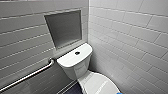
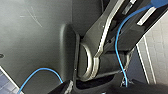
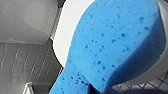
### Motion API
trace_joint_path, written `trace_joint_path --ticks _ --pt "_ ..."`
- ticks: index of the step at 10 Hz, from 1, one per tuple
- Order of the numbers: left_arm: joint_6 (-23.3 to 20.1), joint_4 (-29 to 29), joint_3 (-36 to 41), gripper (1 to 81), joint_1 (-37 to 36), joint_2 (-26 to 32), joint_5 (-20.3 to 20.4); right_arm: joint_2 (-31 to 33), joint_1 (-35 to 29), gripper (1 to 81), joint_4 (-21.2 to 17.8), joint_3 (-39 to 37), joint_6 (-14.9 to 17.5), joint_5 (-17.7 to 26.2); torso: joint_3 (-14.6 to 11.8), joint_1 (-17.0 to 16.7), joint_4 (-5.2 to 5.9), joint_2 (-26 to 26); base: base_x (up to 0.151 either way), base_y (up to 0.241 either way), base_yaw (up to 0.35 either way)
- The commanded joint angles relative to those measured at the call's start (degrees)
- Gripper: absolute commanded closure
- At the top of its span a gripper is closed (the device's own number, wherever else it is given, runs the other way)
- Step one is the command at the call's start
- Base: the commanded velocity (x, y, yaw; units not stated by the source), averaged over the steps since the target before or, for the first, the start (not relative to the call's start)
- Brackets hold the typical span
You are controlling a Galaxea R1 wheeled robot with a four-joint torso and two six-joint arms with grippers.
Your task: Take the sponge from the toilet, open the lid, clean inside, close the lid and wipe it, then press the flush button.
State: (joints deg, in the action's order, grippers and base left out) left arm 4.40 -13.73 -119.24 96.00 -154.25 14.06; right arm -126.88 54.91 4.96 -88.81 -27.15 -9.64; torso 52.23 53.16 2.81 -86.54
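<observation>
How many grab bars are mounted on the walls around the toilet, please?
1: a metal bar slants along the left wall, below the niche and left of the toilet. Others may be hidden beyond the picture's edges.

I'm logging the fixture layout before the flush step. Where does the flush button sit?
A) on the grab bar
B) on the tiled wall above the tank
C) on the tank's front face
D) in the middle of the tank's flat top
D: in the head view the flush button is a small dark round spot in the middle of the flat white tank top of the toilet, below the wall recess.
</observation>
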Motion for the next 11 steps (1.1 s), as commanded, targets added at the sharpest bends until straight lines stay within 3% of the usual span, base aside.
trace_joint_path --ticks 1,4,6,7,11 --pt "-0.4 -0.7 14.1 1.0 -4.4 9.5 -5.4 8.1 9.9 81.1 -0.1 3.7 -0.1 0.2 0.0 0.0 0.0 0.0 0.0 0.0 0.0" --pt "1.8 1.2 20.4 1.0 -13.3 15.8 -6.4 4.2 19.6 81.1 0.7 -2.8 0.3 0.0 0.0 0.0 0.0 0.0 0.0 0.0 0.0" --pt "7.1 1.9 23.4 1.0 -19.6 19.4 -6.4 1.0 24.5 81.1 1.6 -7.1 0.3 -1.4 0.0 0.0 0.0 0.0 0.0 0.0 0.0" --pt "11.5 1.8 23.3 1.0 -22.6 20.5 -6.4 -0.2 26.9 81.1 2.3 -9.0 0.3 -4.4 0.0 0.0 0.0 0.0 0.0 0.0 0.0" --pt "21.2 1.9 21.9 1.0 -32.3 19.9 -6.5 -5.1 32.3 81.1 4.4 -15.2 0.3 -5.7 0.0 0.0 0.0 0.0 0.0 0.0 0.0"
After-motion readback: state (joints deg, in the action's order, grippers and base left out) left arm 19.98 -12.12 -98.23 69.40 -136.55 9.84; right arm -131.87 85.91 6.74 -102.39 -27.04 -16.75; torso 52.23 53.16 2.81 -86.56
